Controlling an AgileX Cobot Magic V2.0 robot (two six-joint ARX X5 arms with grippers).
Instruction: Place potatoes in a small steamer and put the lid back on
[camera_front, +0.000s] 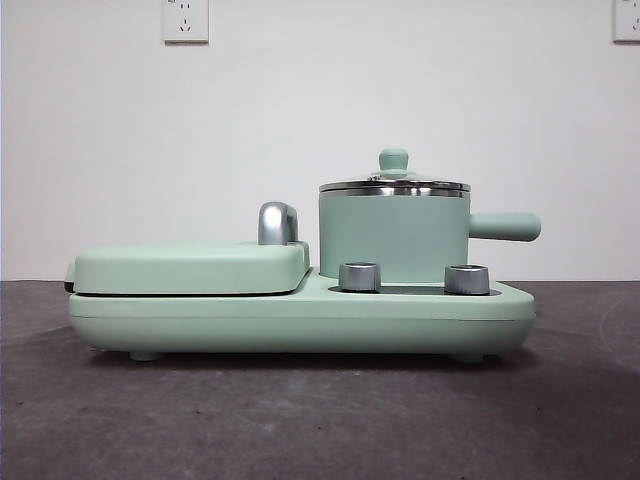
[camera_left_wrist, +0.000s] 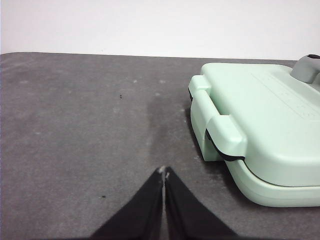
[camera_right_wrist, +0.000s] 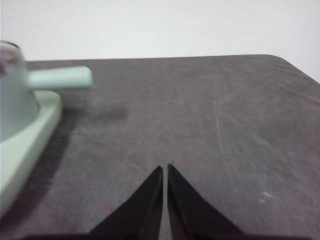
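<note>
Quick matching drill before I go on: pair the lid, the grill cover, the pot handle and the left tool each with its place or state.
1. lid
2. grill cover
3. pot handle
4. left tool

a. shut, over bare table
b. closed flat, beside the pot
c. sitting on the pot
d. sticking out sideways past the base

Pairs: 1-c, 2-b, 3-d, 4-a

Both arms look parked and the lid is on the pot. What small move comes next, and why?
Probably send the right gripper, shut beside the steamer, up to the lid knob: the lid sits closed on the rim, and no potato is visible. The left gripper waits, shut, by the grill plate.
</note>
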